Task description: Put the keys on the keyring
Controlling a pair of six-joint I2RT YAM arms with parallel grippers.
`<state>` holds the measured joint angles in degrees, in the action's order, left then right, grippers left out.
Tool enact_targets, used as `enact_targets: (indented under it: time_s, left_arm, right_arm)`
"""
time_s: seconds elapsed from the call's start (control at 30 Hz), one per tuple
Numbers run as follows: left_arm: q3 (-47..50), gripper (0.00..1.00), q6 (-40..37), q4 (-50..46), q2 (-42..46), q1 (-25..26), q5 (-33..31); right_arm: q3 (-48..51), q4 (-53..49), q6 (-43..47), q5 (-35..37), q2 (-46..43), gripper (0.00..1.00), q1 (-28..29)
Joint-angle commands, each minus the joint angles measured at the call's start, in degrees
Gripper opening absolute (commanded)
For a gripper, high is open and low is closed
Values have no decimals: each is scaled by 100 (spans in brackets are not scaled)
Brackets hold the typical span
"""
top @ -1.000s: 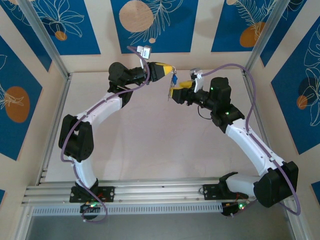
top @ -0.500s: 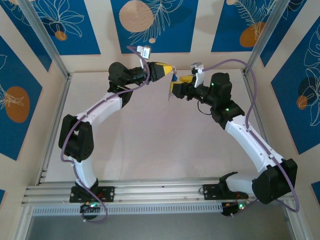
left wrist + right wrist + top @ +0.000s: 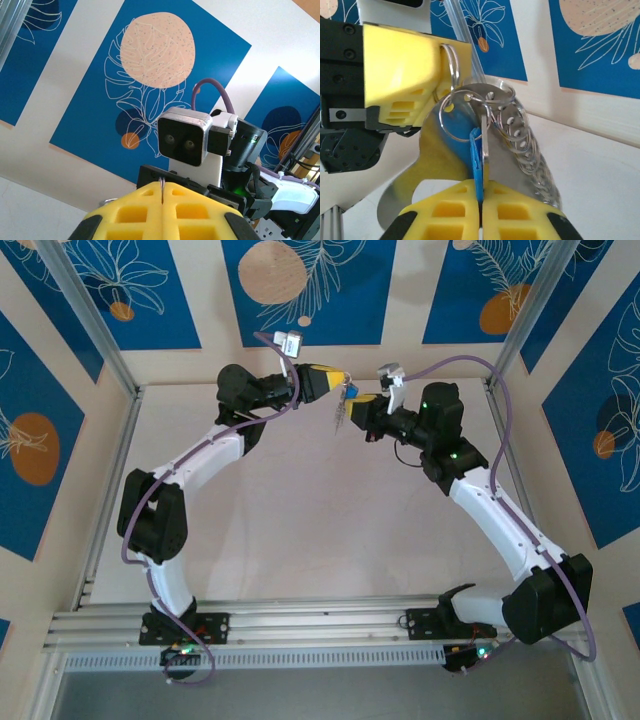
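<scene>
Both grippers meet in mid-air. Left gripper [image 3: 343, 383] pinches the keyring [image 3: 502, 170] by its wire ring, and the rest hangs free. Right gripper [image 3: 350, 405] clamps the key [image 3: 477, 160] by its blue head, blade up against the rings.

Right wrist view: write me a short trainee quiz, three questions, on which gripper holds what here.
1. True or false: the right gripper stands open.
2. What colour is the head of the key between its pads? A red, B blue, C green.
3. Name the gripper that pinches the keyring at its upper end.
Key: 1 false, it is shut on the key. 2 B. 3 the left gripper.
</scene>
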<state>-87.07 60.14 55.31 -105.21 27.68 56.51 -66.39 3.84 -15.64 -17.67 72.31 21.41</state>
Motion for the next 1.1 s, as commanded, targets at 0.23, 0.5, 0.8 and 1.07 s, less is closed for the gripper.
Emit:
enact_targets:
  time_s: [0.23, 0.5, 0.8, 1.07]
  left_arm:
    - [1, 0, -95, 364, 128, 53, -272]
    - [32, 0, -108, 351, 123, 59, -281]
    - [101, 0, -407, 42, 201, 62, -303]
    - [172, 0, -940, -565, 343, 88, -342]
  right_arm:
    - [-324, 68, 46, -263, 256, 0, 279]
    - [-489, -1, 119, -200, 364, 0, 428]
    - [-542, 0, 123, -26, 298, 0, 463]
    - [-850, -223, 261, -96, 509, 0, 791]
